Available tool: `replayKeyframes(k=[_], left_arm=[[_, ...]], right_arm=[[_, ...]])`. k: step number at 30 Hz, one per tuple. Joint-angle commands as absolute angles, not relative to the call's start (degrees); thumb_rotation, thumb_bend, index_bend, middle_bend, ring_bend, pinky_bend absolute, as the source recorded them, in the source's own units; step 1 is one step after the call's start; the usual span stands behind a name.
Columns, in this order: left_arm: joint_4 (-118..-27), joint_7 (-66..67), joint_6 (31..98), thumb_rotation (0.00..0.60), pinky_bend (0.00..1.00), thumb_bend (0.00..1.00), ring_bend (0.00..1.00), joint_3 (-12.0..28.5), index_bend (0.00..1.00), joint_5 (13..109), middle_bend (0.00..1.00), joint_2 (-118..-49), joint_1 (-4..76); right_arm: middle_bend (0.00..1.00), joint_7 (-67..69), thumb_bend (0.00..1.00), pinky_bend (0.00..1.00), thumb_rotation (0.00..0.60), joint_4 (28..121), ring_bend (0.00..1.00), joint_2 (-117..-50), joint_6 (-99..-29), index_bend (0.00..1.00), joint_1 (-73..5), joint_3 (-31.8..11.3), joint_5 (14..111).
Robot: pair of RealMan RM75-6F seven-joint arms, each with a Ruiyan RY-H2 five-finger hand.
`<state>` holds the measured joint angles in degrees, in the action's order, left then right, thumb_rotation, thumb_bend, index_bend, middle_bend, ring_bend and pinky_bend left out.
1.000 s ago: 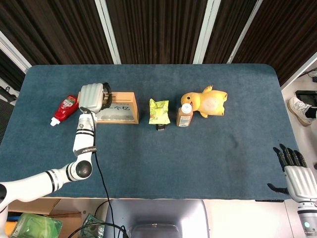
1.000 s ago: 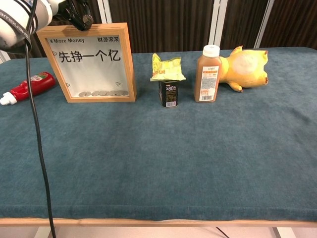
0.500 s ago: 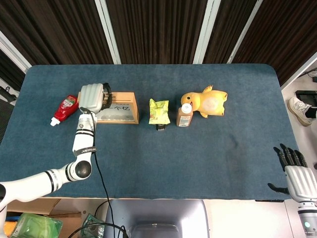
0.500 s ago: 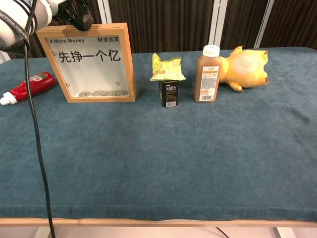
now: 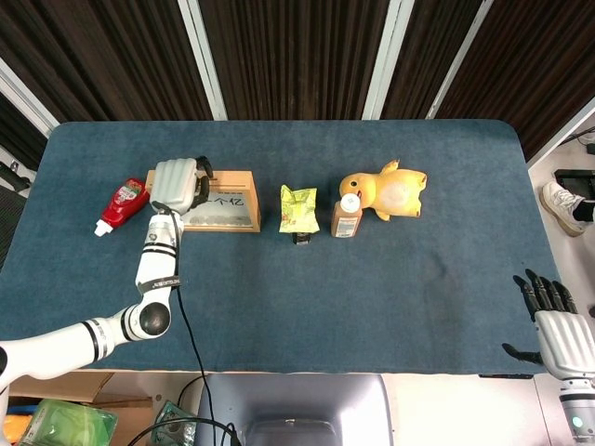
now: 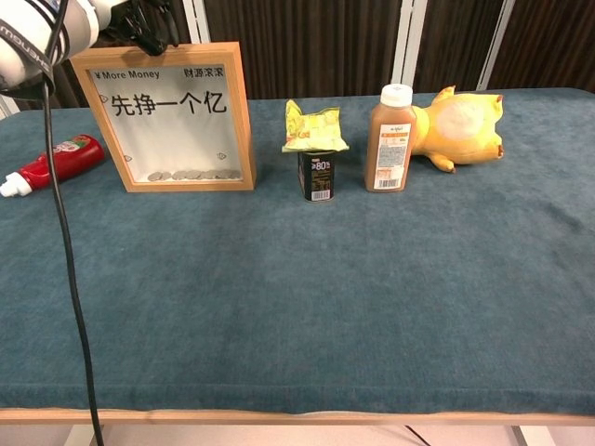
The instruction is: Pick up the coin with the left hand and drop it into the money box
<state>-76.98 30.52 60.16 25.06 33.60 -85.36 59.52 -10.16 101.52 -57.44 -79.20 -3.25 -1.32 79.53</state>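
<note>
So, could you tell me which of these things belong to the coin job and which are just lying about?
For the job:
- money box, coins lying along its bottom
- left hand, above the box's top edge; no coin visible in it

Lying about:
- ketchup bottle
- green snack bag on the small can
- brown drink bottle
- yellow duck toy
- right hand, idle off the table's edge

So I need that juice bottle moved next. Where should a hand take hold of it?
Grip the juice bottle around its flat-sided body, below the white cap, coming from the front. It stands upright; the duck toy lies close behind to its right and the small can stands to its left.
</note>
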Motion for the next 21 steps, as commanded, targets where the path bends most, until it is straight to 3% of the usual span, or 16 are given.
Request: replayKeyframes(k=[1,9,15,16,18,20,21], left_arm=[[-77.01,30.23,60.34,0.6,1.0,0.59,1.0,25.11,0.49,33.78,1.0,-85.38,59.51],[-80.87,24.6,64.1,0.6,1.0,0.51,1.0,25.61,0.36,40.85,1.0,-83.83,57.43],[-95.87,21.23,71.66,0.6,1.0,0.47,0.99,21.11,0.2,54.16,0.97,-76.21,50.2],[-99.52,20.63,73.94,0.6,1.0,0.46,0.97,18.85,0.18,58.08,0.91,-73.99,47.56],[-105.25,18.98,77.44,0.6,1.0,0.46,0.87,13.59,0.14,65.12,0.66,-69.84,42.2],[-108.66,15.81,79.64,0.6,0.94,0.45,0.7,8.05,0.1,71.24,0.44,-66.16,37.1],[-109.7,13.88,80.21,0.6,0.81,0.45,0.53,4.88,0.08,73.98,0.31,-64.18,34.52]], right_arm=[[0.0,-10.16,0.13,0.0,0.6,101.48,0.0,-57.44,-79.26,0.0,-3.22,-1.36,79.45],[0.0,-10.17,0.13,0.0,0.6,101.53,0.0,-57.37,-79.14,0.0,-3.24,-1.34,79.36],[0.0,-9.77,0.13,0.0,0.6,101.64,0.0,-57.19,-79.24,0.0,-3.19,-1.09,80.12],[0.0,-9.58,0.13,0.0,0.6,101.73,0.0,-57.09,-79.4,0.0,-3.11,-0.98,80.46],[0.0,-9.37,0.13,0.0,0.6,101.84,0.0,-56.94,-79.68,0.0,-2.96,-0.76,81.08],[0.0,-9.44,0.13,0.0,0.6,101.99,0.0,-56.89,-79.8,0.0,-2.84,-0.53,81.46],[0.0,-9.6,0.13,0.0,0.6,102.12,0.0,-56.87,-79.76,0.0,-2.81,-0.38,81.65]])
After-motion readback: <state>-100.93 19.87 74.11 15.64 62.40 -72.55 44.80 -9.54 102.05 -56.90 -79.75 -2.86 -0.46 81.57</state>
